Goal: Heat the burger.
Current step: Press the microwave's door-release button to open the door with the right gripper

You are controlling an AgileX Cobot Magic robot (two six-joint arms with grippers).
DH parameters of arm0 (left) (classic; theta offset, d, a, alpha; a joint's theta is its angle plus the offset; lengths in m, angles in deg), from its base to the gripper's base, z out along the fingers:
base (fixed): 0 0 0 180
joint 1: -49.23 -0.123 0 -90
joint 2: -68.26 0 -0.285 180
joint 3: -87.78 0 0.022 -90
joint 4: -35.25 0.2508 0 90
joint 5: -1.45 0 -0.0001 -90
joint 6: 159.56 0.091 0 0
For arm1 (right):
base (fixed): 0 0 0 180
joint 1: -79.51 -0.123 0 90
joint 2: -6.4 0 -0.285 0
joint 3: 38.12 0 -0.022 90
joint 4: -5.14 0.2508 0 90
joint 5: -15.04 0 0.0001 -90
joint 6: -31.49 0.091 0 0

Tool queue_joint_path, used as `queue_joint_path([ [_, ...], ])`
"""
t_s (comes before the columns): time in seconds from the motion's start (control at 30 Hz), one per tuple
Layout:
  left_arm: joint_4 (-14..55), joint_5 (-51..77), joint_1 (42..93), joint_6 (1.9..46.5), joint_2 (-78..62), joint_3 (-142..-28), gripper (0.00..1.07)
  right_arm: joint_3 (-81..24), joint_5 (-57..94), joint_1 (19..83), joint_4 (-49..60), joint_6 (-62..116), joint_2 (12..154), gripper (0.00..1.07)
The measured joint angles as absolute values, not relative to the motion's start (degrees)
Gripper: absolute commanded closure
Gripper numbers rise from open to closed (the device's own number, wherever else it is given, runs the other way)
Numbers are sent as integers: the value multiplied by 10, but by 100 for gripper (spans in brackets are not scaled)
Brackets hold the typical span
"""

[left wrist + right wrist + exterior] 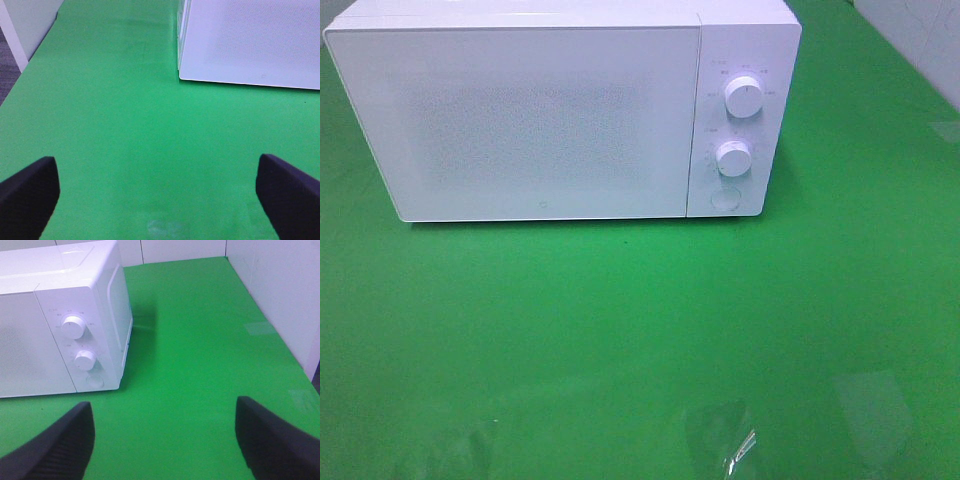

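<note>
Left wrist, left tool (157, 187) released, right tool (162, 432) released, closed microwave (85, 295) beyond both

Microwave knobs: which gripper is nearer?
Right. The right gripper sits in front of the knobs, slightly to their right; the left gripper is off the microwave door at its opposite corner.

We hold our left gripper (157, 200) wide open, its two dark fingers (30, 197) spread to opposite edges of the wrist view and clasping nothing; our right gripper (165, 440) stands open as well, its black ribbed fingertips (272, 440) well apart and empty; both wrists are pitched forward and down, fingers raised clear and touching nothing.
</note>
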State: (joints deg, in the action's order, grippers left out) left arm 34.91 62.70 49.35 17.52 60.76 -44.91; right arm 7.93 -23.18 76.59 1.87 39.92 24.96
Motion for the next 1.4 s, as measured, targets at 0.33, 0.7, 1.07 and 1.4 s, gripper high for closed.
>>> queue_joint_path([
  [0.33, 349, 627, 493, 175, 608, -449, 6, 79, -110, 766, 19, 399, 379, 32],
  [0.7, 349, 627, 493, 175, 608, -449, 6, 79, 3, 766, 19, 399, 535, 32],
  [1.07, 349, 627, 493, 175, 608, -449, 6, 138, 245, 766, 14, 399, 686, 32],
  [1.4, 349, 627, 493, 175, 608, -449, 6, 197, 417, 766, 10, 399, 783, 32],
])
